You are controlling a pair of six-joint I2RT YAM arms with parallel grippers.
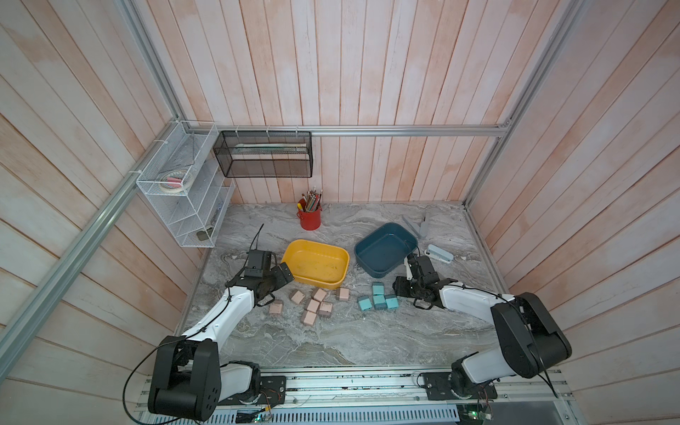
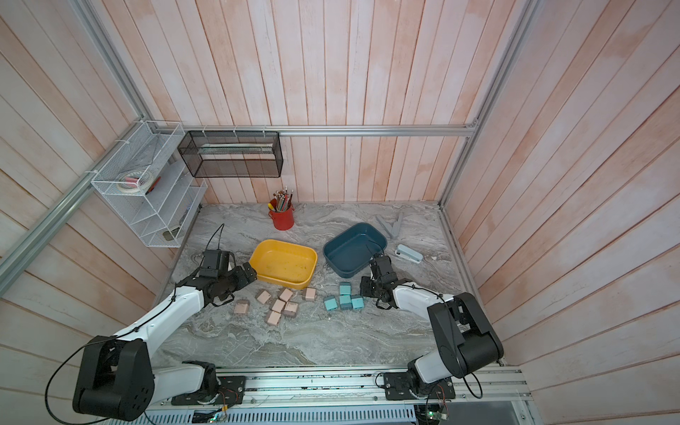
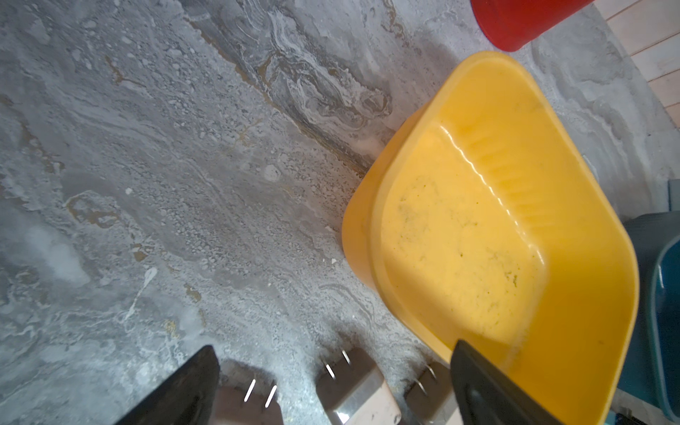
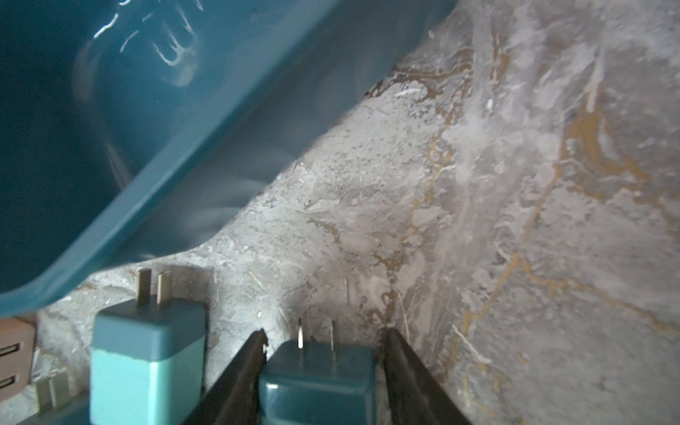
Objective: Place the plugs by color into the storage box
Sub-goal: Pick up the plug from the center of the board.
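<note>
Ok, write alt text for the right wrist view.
The black fingers of the right gripper flank a small teal cube-shaped plastic plug lying on the grey marble tabletop, its metal prongs pointing away from the camera; contact is unclear. A second teal plug lies beside it, near the dark blue plastic bin.

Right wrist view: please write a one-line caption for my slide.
Right tool straddles a teal plug near the blue bin.

yellow bin (image 3: 574, 257) seen as glossy plastic, teal bin (image 4: 176, 173) at its three o'clock likewise, table (image 3: 147, 184) finished as matt veined marble, plugs (image 4: 147, 360) smooth plastic, prongs (image 4: 151, 285) metal
</note>
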